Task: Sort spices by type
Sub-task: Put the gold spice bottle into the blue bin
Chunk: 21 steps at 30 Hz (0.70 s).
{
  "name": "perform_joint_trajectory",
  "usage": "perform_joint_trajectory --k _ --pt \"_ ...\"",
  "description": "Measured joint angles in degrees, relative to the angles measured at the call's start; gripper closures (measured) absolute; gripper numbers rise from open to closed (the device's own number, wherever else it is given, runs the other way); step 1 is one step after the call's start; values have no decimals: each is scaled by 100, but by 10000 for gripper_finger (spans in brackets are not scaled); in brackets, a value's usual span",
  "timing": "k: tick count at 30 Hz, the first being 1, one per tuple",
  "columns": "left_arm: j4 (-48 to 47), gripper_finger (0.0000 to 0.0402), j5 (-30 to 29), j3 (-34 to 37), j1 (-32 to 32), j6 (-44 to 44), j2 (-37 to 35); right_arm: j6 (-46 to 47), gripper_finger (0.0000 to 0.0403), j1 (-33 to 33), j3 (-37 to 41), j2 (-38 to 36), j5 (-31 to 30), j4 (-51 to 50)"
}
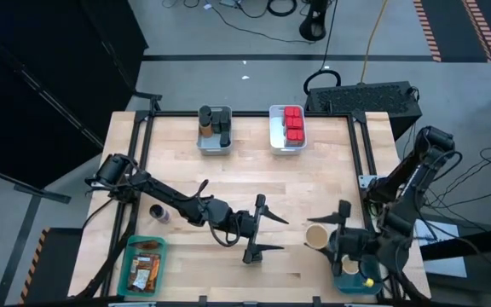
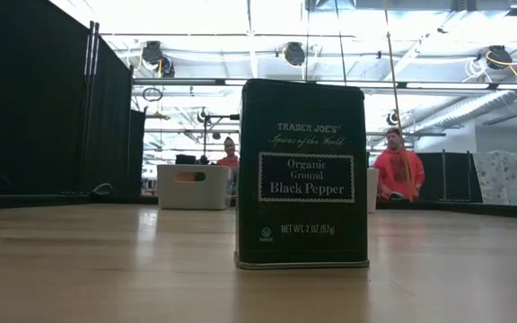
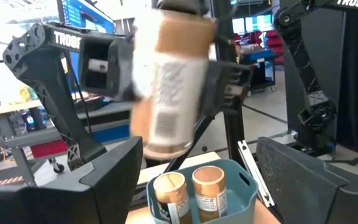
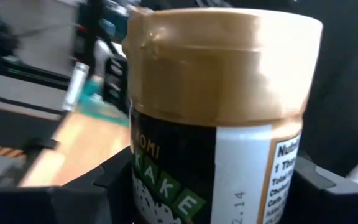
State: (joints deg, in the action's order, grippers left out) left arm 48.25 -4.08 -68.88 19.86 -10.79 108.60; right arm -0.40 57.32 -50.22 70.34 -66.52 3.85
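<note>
Jar (image 4: pixel 216 112) with a tan lid sits between my right jaws, which pinch it from both sides. I hold it over the near right part of the desk (image 1: pixel 254 175), just beside the blue bin (image 1: pixel 355 283) at the near right corner. Two jars of the same kind (image 3: pixel 194 193) stand upright in this bin.

My left jaws are spread wide and hold nothing. They are at the near middle of the desk and they point toward the held jar, a little apart from it. My left arm (image 1: pixel 169 198) reaches there high over the desk from the left edge.

One small dark jar (image 1: pixel 158 212) is on the desk near this arm. At the near left corner, the teal bin (image 1: pixel 131 275) holds the brown-orange packets (image 1: pixel 146 264). At the far side, the grey bin (image 1: pixel 214 145) holds dark jars (image 1: pixel 221 124), and the white bin (image 1: pixel 273 128) beside it holds the red tins (image 1: pixel 294 124).

In the low view, a dark tin of black pepper (image 2: pixel 303 175) stands upright on the desk, very close to the camera. Two persons in red show in the room behind the desk.
</note>
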Motion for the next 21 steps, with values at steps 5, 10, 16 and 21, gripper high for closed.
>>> perform_joint_trajectory --k 5,10,16,21 --pt "11 89 -43 0 0 140 0 -1064 148 -397 -4 -2 921 868" --pt "17 89 -311 0 0 146 0 -1292 148 -669 -4 5 1320 1232" --pt "26 69 -590 0 -2 -5 0 -1180 148 -894 -7 14 1682 1247" --pt "34 48 -585 0 -2 -211 0 -1173 148 -1038 -7 16 1742 1271"
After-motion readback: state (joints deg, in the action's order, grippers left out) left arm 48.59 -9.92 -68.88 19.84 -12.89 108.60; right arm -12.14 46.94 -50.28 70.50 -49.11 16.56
